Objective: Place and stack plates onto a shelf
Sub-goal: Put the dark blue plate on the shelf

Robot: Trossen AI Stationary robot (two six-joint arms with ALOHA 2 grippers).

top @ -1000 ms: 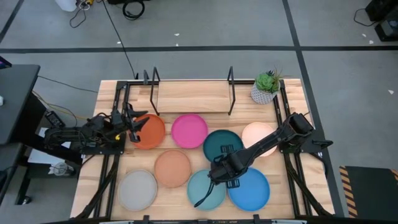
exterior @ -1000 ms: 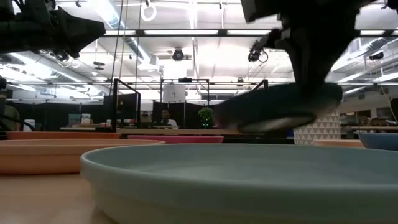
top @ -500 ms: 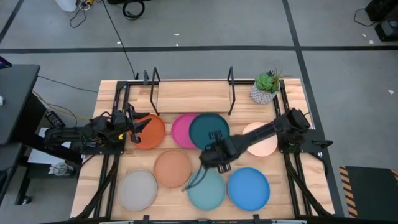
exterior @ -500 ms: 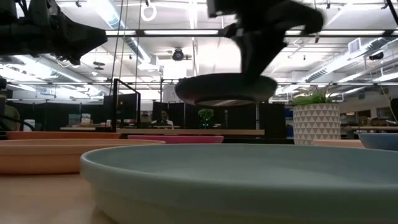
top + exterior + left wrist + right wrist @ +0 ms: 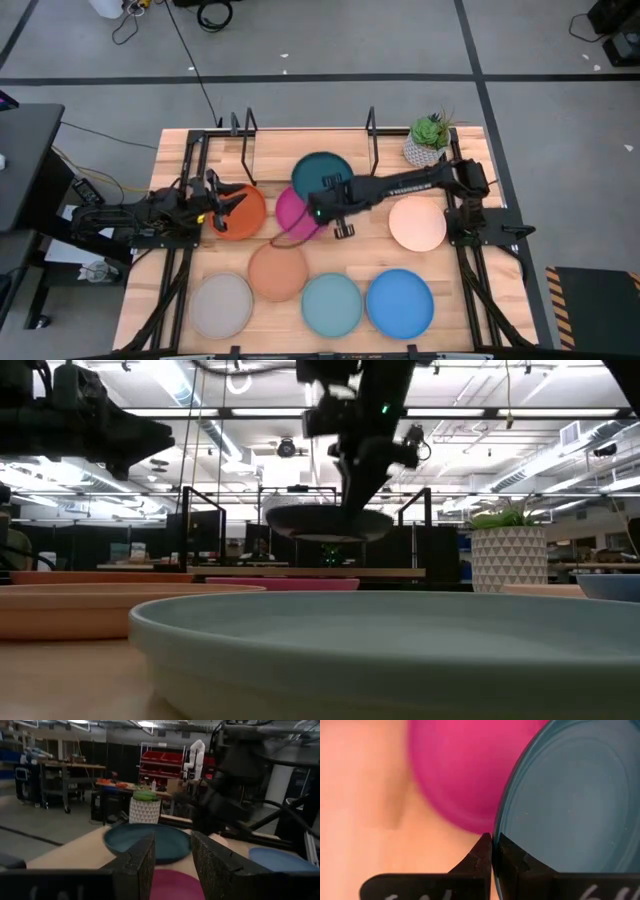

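My right gripper (image 5: 322, 208) (image 5: 492, 840) is shut on the dark teal plate (image 5: 322, 174) (image 5: 328, 523). It carries the plate level in the air, over the front edge of the shelf (image 5: 285, 157) and the far part of the magenta plate (image 5: 296, 215). My left gripper (image 5: 220, 200) (image 5: 172, 862) is open and hovers above the left rim of the orange plate (image 5: 242, 213). The orange, magenta, pale pink (image 5: 417, 224), salmon (image 5: 277, 270), grey (image 5: 222, 305), light turquoise (image 5: 332, 304) and blue (image 5: 400, 301) plates lie flat on the tabletop. My right gripper pinches the dark teal plate by its rim (image 5: 496, 827), on the side toward the table's near edge. One finger (image 5: 515, 862) lies on the inner face and the other (image 5: 479, 860) outside the rim. The fingers come slanting down from the right. The plate is lifted clear and level.
A potted plant in a white pot (image 5: 427, 141) stands at the table's far right, beside the shelf's right black wire upright (image 5: 372, 132). The left upright (image 5: 245, 135) stands behind the orange plate. The shelf board between them is bare wood.
My right gripper has carried the dark teal plate from the middle right of the table, up and toward the far left, to the shelf's front edge. The plate stays lifted and has levelled out from a tilt. The magenta plate is now partly covered by it.
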